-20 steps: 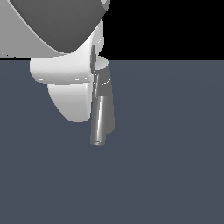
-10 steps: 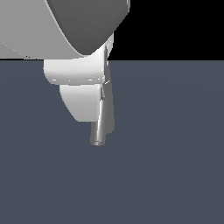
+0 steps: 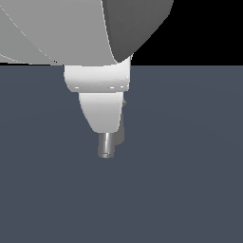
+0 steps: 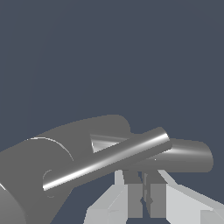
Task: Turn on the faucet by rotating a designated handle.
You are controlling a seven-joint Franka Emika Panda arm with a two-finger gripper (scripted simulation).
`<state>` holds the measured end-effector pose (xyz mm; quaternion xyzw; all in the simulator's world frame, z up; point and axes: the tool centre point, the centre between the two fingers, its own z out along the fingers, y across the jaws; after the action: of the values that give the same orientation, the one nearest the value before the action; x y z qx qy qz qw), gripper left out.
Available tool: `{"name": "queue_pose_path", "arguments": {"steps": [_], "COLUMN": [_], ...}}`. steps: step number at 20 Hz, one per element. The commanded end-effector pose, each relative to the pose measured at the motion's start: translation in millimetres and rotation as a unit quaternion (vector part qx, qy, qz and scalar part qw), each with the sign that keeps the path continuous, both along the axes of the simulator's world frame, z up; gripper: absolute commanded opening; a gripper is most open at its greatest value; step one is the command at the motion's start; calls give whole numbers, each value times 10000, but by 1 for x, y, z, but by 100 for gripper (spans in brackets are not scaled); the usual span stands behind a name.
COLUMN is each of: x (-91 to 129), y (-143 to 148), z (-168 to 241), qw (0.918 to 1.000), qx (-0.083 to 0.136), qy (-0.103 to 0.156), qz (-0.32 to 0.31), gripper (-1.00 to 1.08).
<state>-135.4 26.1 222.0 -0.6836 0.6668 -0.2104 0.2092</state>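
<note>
- Exterior view: the arm [image 3: 97, 61] fills the upper part of the picture and hides nearly all of the faucet [image 3: 106, 144]. Only a short grey metal stub shows below the white wrist housing, standing on the dark counter [image 3: 190, 180] a little toward the exterior view's left of centre.
- Exterior view: neither handle nor jaws can be made out here; the arm covers both.
- Wrist view: the faucet shows close up, with its broad grey body lying across the picture, a thin light ring on it, and a thicker shiny spout [image 4: 192, 153] behind.
- Wrist view: the handle [image 4: 107, 158] is a slim bright rod crossing in front of the body and spout, running out from the round cap.
- Wrist view: the gripper [image 4: 142, 199] sits just beside the handle's outer half. The jaws stand close together with a narrow gap and hold nothing; whether a fingertip [image 4: 133, 192] touches the rod cannot be told.
- Step in hand, by judgement: the approach is done and the gripper is set against the handle, ready to push.
- Next move, by judgement: a sideways sweep about the cap's axis, pressing near the rod's free end and keeping level so the tips do not slip off or catch the spout.
</note>
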Motion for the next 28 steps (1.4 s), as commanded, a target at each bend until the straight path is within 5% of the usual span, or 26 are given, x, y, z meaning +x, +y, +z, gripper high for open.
{"name": "queue_pose_path", "arguments": {"steps": [1, 3, 28], "x": [-3, 0, 29], "y": [-17, -3, -59], "z": [-4, 0, 19], "qw": [9998, 10000, 9999], "qx": [27, 0, 20], "qy": [43, 0, 36], "qz": [-170, -4, -136], "gripper": [-100, -100, -100]}}
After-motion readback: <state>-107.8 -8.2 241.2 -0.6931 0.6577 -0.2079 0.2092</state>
